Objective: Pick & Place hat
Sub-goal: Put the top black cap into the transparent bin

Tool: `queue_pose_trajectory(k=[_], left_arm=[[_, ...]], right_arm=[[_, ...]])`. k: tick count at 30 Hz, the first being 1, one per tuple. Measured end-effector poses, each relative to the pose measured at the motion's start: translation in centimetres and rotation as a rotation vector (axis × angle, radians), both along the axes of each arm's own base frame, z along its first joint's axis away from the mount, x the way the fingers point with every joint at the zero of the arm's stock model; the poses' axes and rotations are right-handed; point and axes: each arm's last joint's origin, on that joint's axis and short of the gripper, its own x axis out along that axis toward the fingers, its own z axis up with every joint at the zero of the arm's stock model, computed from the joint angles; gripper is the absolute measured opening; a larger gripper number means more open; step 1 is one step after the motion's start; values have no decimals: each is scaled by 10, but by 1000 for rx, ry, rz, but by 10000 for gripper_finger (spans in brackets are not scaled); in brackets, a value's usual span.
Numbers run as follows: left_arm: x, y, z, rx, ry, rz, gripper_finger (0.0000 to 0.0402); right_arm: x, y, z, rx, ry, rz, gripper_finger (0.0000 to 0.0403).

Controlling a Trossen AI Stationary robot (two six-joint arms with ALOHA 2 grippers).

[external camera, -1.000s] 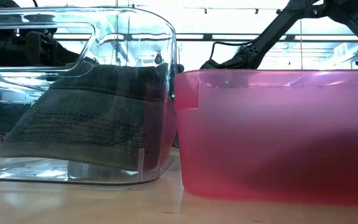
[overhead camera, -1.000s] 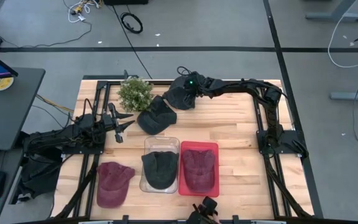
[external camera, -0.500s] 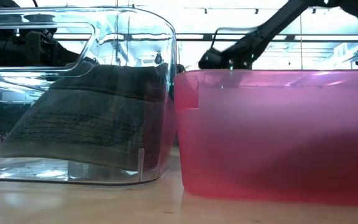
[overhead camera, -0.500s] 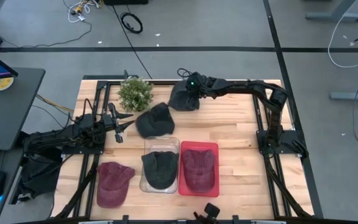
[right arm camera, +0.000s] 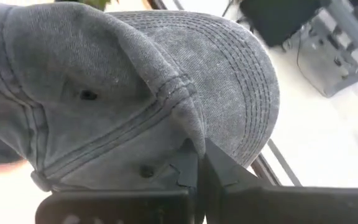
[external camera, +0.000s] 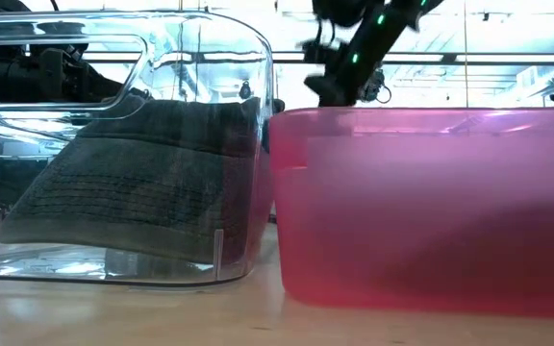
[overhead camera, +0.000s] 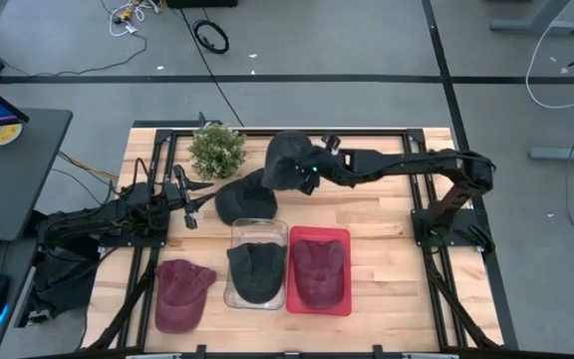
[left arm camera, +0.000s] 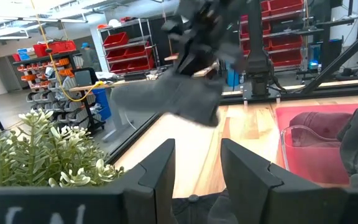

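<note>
My right gripper (overhead camera: 310,173) is shut on a dark grey hat (overhead camera: 287,158), held above the table's far middle; the left wrist view shows that hat (left arm camera: 188,99) in the air. A second dark hat (overhead camera: 243,201) lies on the table just beside and below it. A dark hat (overhead camera: 257,267) lies in the clear bin (overhead camera: 235,231). A maroon hat (overhead camera: 317,265) lies in the red bin (overhead camera: 343,239). My left gripper (overhead camera: 193,205) waits open at the table's left, and its wrist view shows the left gripper (left arm camera: 197,171) holding nothing. My right gripper pinches a raised fold of the hat's crown cloth (right arm camera: 188,134) by a stitched seam, between its two shut fingers (right arm camera: 219,171). The brim (right arm camera: 247,74) lies beyond the fingers. The hat hangs clear of the table.
A small green plant (overhead camera: 215,150) stands at the far left of the table. A maroon hat (overhead camera: 181,292) lies at the near left beside the clear bin. The black frame rails (overhead camera: 436,249) run along the table's edges.
My right gripper has come from the far edge toward the middle of the table and risen. The dark grey hat has gone up with it, lifted clear of the table and tilted.
</note>
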Motion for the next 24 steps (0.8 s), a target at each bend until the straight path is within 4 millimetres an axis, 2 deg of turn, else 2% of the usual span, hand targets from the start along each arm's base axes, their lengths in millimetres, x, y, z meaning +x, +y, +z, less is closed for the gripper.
queue_pose_trajectory(k=[5,11,24], left_arm=[[0,0,0,0,0,0,133],[0,0,0,0,-1,0,133],[0,0,0,0,0,0,133]], right_arm=[[-5,45,16,-7,-64,57,2],[-6,91,19,24,-121,140,1],[-16,150,22,131,-227,179,1]])
